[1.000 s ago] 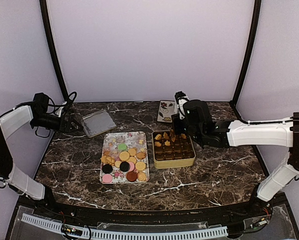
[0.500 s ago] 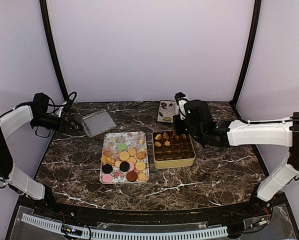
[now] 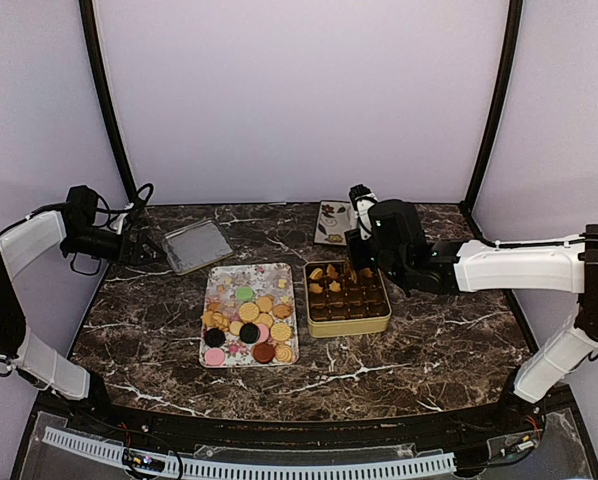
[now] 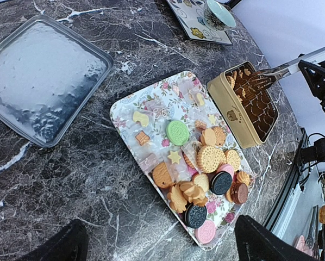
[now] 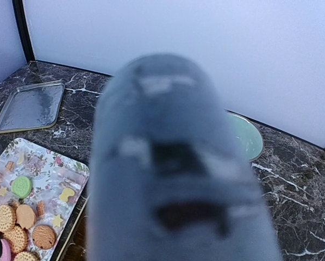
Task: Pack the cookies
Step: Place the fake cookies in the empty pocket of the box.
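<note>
Top external shows the dark marble worktop (image 3: 429,350) with the flowery tray (image 3: 229,276) at its middle and the gold tin (image 3: 349,327) just beside it on the right. The right arm reaches in over the tin's far edge. The left gripper (image 3: 147,250) hangs well apart at the far left, near a silver lid (image 3: 197,245), its fingers spread wide with nothing between them.

The right gripper (image 3: 357,248) has its fingers clamped on silvery tongs (image 4: 263,79), whose tips sit low over the tin's far row. The right wrist view is filled by a blurred grey shape, so that view is no help in aiming.

Most of the cookies (image 3: 249,325) lie crowded on the flowery tray. A few tan ones sit in the tin's far cells, and the near cells look bare. Whether a cookie is between the tong tips is too small to tell.

The step looks like a drop into a far cell. It should go best with the tips centred over one free cell and clear of the dividers. They should go low before easing apart, so the biscuit settles flat, then lift straight up without catching the ones already placed.
</note>
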`<state>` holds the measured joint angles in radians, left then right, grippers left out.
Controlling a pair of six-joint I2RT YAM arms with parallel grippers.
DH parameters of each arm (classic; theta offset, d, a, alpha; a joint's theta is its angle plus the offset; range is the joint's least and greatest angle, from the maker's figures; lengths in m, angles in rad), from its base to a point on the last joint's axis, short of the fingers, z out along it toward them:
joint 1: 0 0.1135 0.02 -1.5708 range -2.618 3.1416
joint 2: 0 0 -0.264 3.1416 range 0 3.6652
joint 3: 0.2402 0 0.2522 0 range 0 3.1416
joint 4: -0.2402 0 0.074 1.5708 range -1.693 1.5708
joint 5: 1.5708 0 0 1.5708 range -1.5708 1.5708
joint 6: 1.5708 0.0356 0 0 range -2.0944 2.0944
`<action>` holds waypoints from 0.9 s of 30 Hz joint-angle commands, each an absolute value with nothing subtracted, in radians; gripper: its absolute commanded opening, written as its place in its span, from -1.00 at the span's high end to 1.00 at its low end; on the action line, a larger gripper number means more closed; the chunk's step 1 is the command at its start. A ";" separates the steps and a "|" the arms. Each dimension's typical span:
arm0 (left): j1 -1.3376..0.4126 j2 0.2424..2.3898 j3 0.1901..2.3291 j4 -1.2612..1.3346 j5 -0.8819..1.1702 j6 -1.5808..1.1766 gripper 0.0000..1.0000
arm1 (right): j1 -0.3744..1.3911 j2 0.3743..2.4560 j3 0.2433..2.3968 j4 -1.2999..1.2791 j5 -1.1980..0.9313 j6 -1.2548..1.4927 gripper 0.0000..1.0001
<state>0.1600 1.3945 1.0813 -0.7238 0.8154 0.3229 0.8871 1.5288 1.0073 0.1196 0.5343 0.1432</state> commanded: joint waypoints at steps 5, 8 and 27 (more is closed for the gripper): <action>0.166 1.376 1.095 -0.741 0.831 0.321 -0.93 | 0.876 1.523 1.006 0.168 0.550 0.140 0.22; 0.165 1.375 1.095 -0.742 0.830 0.323 -0.93 | 0.876 1.516 1.005 0.164 0.554 0.141 0.22; 0.166 1.384 1.098 -0.747 0.809 0.317 -0.93 | 1.095 1.626 1.283 0.173 0.490 0.107 0.33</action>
<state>0.1600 1.3945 1.0813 -0.7238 0.8093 0.3199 1.0203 1.5322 1.1912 0.1135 0.5121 0.1127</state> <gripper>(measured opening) 0.965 0.337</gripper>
